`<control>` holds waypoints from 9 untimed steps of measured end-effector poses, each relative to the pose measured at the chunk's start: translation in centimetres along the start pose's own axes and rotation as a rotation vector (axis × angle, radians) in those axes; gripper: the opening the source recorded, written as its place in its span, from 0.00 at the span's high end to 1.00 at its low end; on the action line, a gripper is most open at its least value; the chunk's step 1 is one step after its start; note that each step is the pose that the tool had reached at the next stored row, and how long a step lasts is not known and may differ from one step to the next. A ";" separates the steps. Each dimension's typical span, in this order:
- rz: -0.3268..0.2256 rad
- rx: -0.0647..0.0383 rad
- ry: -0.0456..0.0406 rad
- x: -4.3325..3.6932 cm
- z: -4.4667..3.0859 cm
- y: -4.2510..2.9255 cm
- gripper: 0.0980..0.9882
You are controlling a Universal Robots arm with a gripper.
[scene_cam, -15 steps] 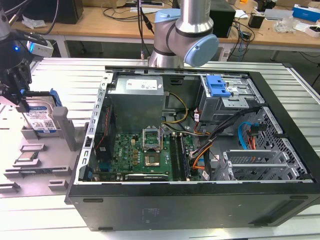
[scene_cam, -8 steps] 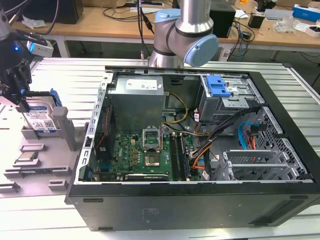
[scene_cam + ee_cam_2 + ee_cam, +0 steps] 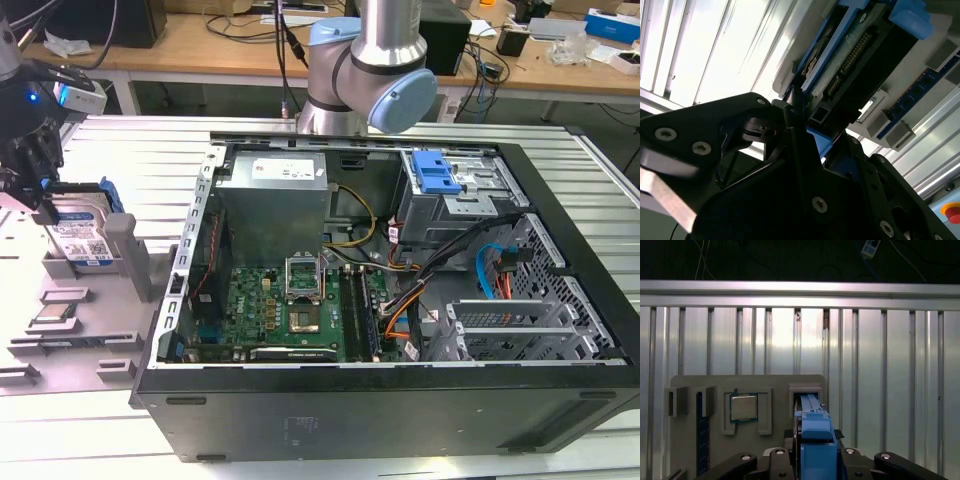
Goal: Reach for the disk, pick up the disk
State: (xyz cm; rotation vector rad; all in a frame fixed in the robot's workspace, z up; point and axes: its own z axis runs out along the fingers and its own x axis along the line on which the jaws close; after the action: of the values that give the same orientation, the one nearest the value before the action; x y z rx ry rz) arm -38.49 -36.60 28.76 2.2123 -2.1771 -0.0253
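Hand, black and jointed, straddles the upper edge of the flat rectangular silver hard disk with its bright blue plastic side bracket in the first wrist view. The second wrist view shows the hand close against the disk, next to its connector row. Whether the hand is pinching the disk or only set around it cannot be told.

The disk stands on edge in a slot of the flat grey plastic fixture plate. A small square silver processor chip lies in a neighbouring recess of that plate, apart from the disk. The plate rests on the ribbed aluminium worktop.

In the exterior view the hand sits over the disk at the view's left. The open black computer case lies well apart, toward the view's right.

Handling, as a judgement:
- The disk is probably stiff, dense for its size and sensitive to shock.
- Its bare metal faces look smooth and may slip.
- Grip across the two broad faces near the upper edge.
- Keep clear of the connector row.
- The blue bracket may flex under pressure.
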 end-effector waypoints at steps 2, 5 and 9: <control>0.000 0.000 0.0000 0.00 -0.36 0.01 0.70; 0.000 0.000 0.0001 0.01 -0.73 0.00 0.70; 0.000 0.000 0.0001 0.02 -1.30 -0.02 0.70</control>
State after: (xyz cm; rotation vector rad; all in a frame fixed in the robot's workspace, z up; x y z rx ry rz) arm -38.42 -36.59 30.06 2.2121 -2.1769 -0.0255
